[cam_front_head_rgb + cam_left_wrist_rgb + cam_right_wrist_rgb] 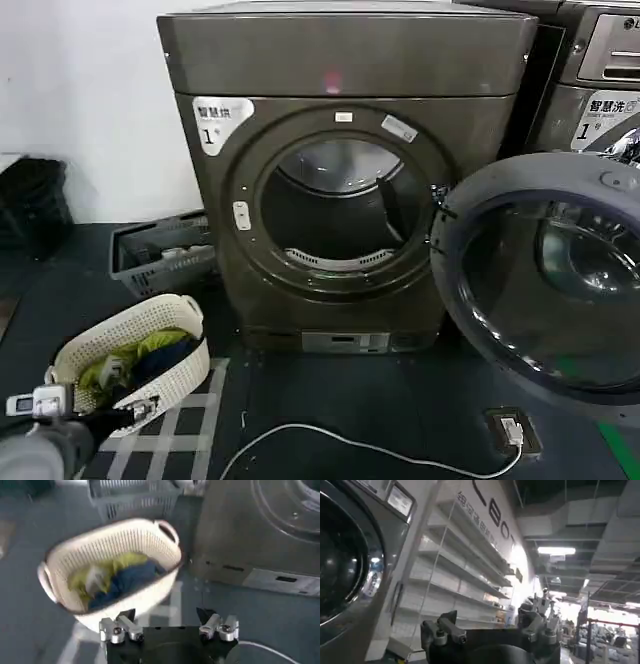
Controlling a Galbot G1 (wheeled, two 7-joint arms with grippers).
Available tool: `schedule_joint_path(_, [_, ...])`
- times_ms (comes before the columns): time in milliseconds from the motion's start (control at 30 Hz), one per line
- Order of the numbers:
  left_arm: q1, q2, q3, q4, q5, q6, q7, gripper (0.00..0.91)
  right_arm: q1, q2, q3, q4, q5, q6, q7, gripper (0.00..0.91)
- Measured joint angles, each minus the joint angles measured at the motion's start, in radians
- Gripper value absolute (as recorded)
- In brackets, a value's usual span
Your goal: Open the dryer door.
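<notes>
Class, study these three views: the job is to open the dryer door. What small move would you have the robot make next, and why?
Probably none on the door: the dryer door already hangs wide open to the right of the dryer, drum exposed. The left gripper hovers open above the laundry basket; the right gripper is open, holding nothing. I would ease the right arm clear of the door.

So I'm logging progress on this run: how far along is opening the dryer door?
It looks done: the dryer door hangs swung wide to the right of the dryer, grey inner face outward, and the drum opening is exposed. Nothing is in hand: the left gripper is open above the laundry basket, and the right gripper is open, holding nothing. Nothing obvious remains for this task.
</notes>
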Motion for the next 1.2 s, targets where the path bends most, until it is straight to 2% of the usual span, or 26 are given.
schedule_joint_path(200, [-0.146,-0.001,0.091,0.128,-0.113,0.0,-0.032,0.907,-0.004,0.02,-0.01,0.012,-0.017,0.014,-0.008,0.907])
schedule_joint_path(533, [-0.482,-0.017,0.364,0.357,-0.191,-0.001,-0.088,0.907,-0.014,0.032,0.006,0.022,-0.023,0.02,-0.009,0.907])
schedule_joint_path(733, [-0.631,-0.003,0.484,0.499,-0.241,-0.001,-0.091,0.907,-0.013,0.032,0.012,0.019,-0.024,0.023,-0.009,0.907])
schedule_joint_path(1200, [-0.673,0.01,0.545,0.547,-0.258,-0.001,-0.09,0.907,-0.009,0.036,0.001,0.013,-0.041,0.024,-0.018,0.907])
